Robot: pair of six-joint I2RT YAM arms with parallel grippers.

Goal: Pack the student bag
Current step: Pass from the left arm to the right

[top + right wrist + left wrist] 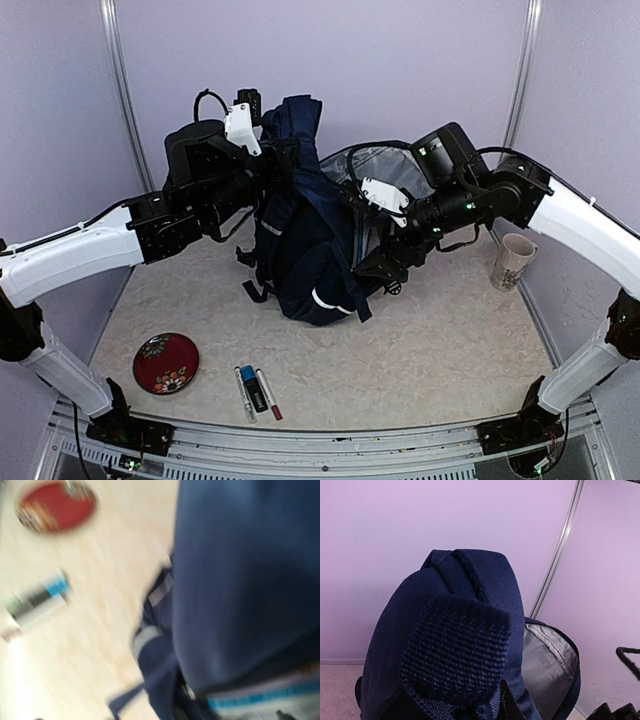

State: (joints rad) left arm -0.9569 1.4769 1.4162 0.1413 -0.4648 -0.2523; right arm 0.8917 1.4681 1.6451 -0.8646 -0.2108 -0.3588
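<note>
Navy bag [305,250] mid-frame on table [430,340], left tool [272,158] gripping its raised top, right tool [375,264] at its right edge, open or closed unclear

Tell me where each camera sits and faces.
Top external: above and behind the bases, looking down on the table; left arm, right arm show.
Left wrist: close against the student bag, facing the back wall; its own fingers unclear.
Right wrist: blurred, looking down past the bag; no fingers.
Shared: top and right wrist catch the red plate and markers.
</note>
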